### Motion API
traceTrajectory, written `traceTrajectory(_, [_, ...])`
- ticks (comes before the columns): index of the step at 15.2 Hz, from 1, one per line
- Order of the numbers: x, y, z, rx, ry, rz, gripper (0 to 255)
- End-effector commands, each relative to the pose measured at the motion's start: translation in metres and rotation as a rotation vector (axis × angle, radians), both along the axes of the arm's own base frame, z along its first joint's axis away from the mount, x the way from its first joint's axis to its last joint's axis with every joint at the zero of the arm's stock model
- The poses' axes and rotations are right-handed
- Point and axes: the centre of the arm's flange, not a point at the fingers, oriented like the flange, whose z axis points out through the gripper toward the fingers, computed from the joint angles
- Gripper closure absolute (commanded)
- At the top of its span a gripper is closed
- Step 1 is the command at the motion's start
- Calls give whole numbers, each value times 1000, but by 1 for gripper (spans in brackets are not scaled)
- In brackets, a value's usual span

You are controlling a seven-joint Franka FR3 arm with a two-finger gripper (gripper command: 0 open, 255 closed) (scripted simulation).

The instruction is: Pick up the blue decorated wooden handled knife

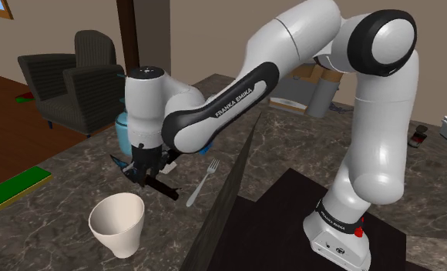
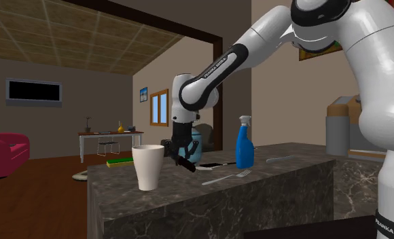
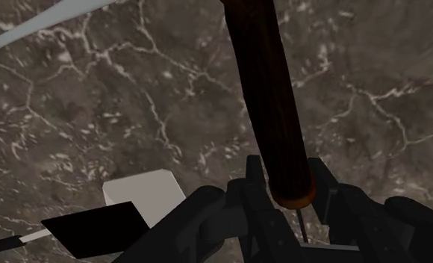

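Clasping the dark-handled knife point(image 3: 269, 97), the end effector point(image 3: 290, 190) sits nearly closed.

White Franka arm point(image 1: 307, 35) with dark joints
Smooth rounded white links, black joint bands, one carrying FRANKA EMIKA lettering point(image 1: 233, 101) in white; red button point(image 1: 359, 231) on the pale base point(image 1: 331, 240); all-black two-finger gripper point(image 1: 147, 171) with blocky fingers

I see the knife with the dark brown, round wooden handle point(image 3: 271, 112) clasped near its blade end between the 2 fingers of the black gripper point(image 3: 288, 183). From the shoulder view the handle point(image 1: 162, 187) slants down toward the right, with a dark bluish end on the fingers' far side. It clears the dark marbled counter point(image 3: 133, 97).
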Motion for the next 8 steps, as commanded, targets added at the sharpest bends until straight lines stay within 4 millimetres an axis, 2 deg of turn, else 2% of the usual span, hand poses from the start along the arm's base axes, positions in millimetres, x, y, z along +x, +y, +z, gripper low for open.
traceTrajectory(1, [0, 0, 11, 0, 0, 0, 255])
traceTrajectory(6, [0, 0, 37, 0, 0, 0, 255])
traceTrajectory(8, [0, 0, 38, 0, 0, 0, 255])
